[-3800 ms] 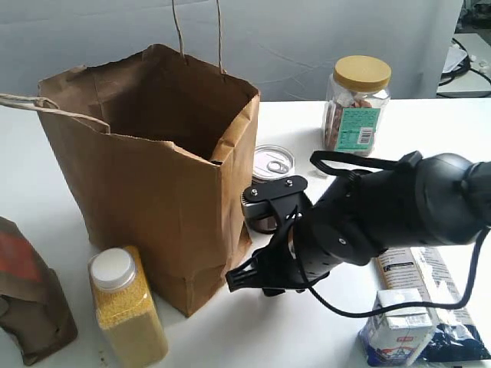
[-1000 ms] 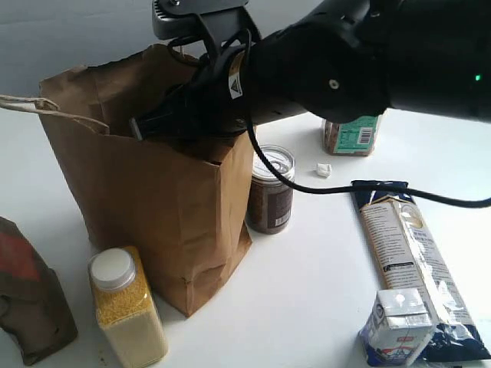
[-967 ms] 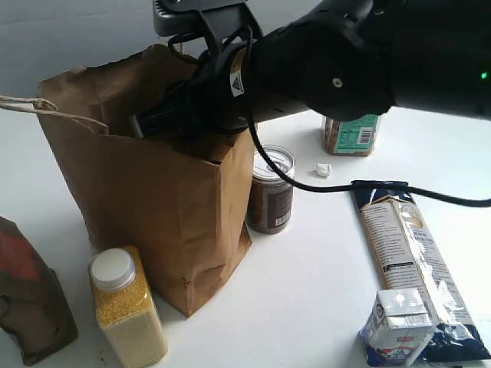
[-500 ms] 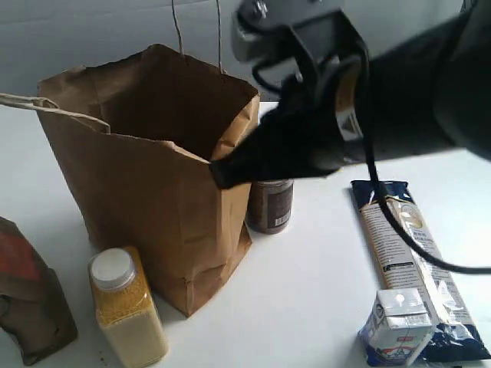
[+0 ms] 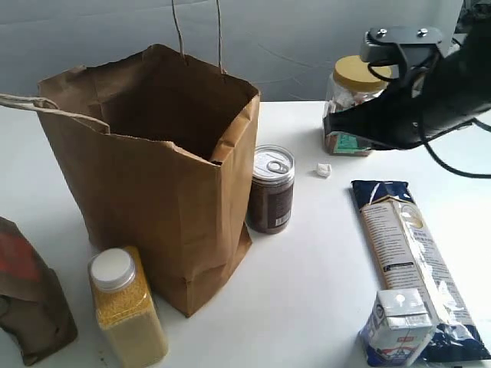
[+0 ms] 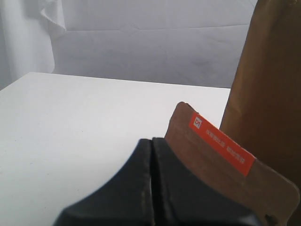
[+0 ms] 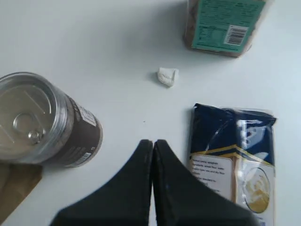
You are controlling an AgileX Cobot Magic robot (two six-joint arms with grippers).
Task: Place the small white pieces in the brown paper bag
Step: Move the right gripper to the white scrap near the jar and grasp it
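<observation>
The brown paper bag (image 5: 153, 176) stands open at the left, and its side (image 6: 273, 89) shows in the left wrist view. One small white piece (image 5: 324, 169) lies on the table between the can and the jar; it also shows in the right wrist view (image 7: 168, 76). No other white pieces are in view. My right gripper (image 5: 331, 127) hangs above that piece, near the jar. It is shut (image 7: 153, 141) with nothing between its fingers. My left gripper (image 6: 151, 140) is shut and empty, raised beside the dark pouch; the exterior view does not show it.
A brown can (image 5: 270, 189) stands against the bag's right side. A yellow-lidded jar (image 5: 359, 80) is at the back right. A long pasta packet (image 5: 406, 245) and a white-and-blue carton (image 5: 397, 326) lie at the right. A yellow grain bottle (image 5: 126, 307) and a dark pouch (image 5: 27, 295) stand front left.
My right arm was low by the can, then reached over the bag's mouth. It has since swung right and now hangs near the jar. The white piece has not moved.
</observation>
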